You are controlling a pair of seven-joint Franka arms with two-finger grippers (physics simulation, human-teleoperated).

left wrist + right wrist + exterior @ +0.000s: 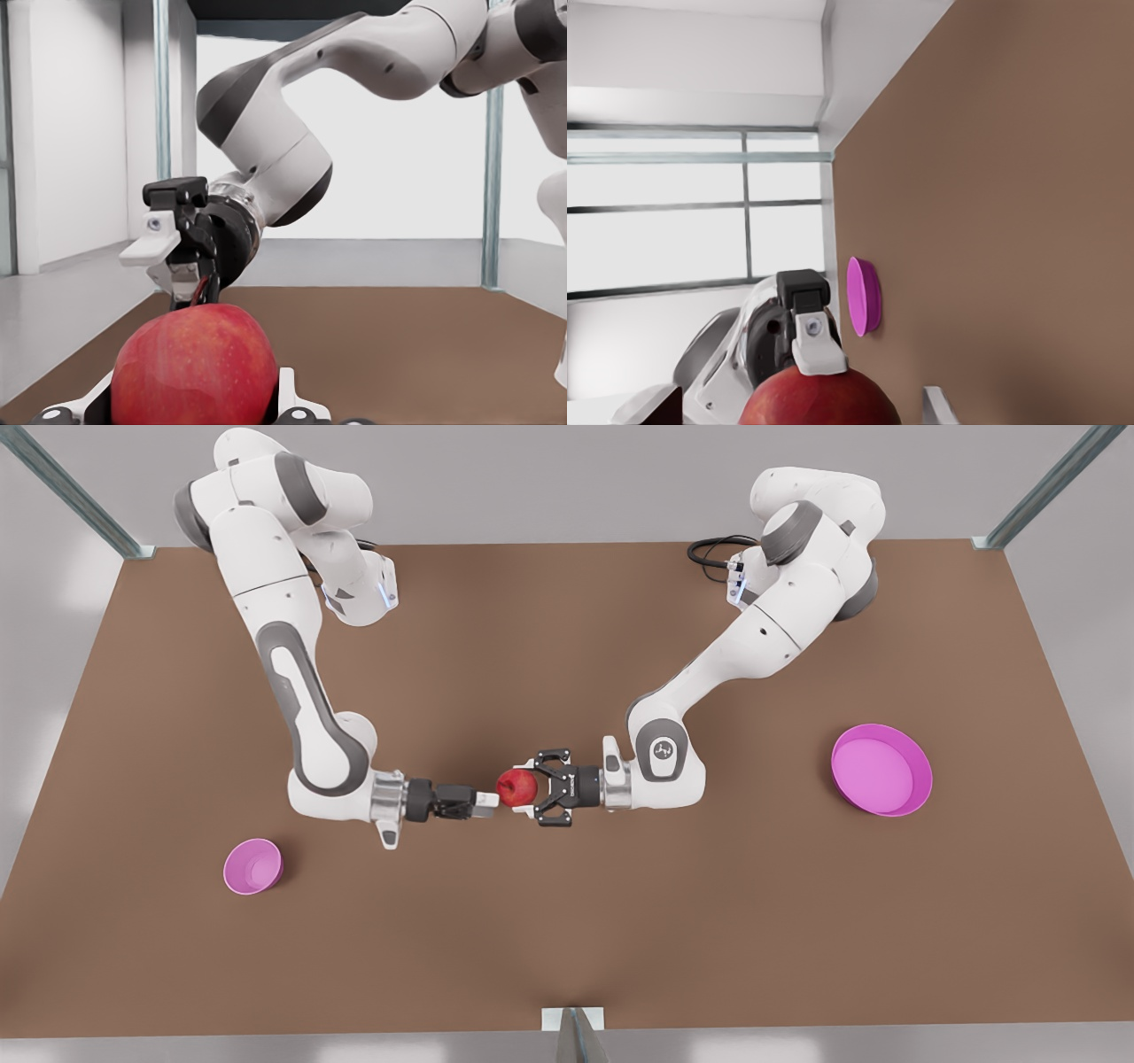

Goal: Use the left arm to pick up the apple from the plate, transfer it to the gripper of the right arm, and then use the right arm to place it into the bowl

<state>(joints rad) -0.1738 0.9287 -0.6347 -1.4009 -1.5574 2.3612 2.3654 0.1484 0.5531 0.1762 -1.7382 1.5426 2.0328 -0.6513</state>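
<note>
The red apple (516,786) hangs above the middle of the table, with my left gripper (523,788) shut on it from the front view's right. In the left wrist view the apple (193,367) sits between that gripper's white fingers (288,394). My right gripper (489,801) comes in from the front view's left with its tips at the apple's side. Its fingers are open, and one finger (937,407) stands apart from the apple (819,403). The empty pink plate (881,769) lies at the front view's right. The small pink bowl (252,865) stands at the front view's left.
The two arms meet wrist to wrist over the brown table (567,939). The plate (864,297) shows edge-on beyond the left gripper's finger (818,345). Metal frame posts (576,1032) stand at the table's edges and corners.
</note>
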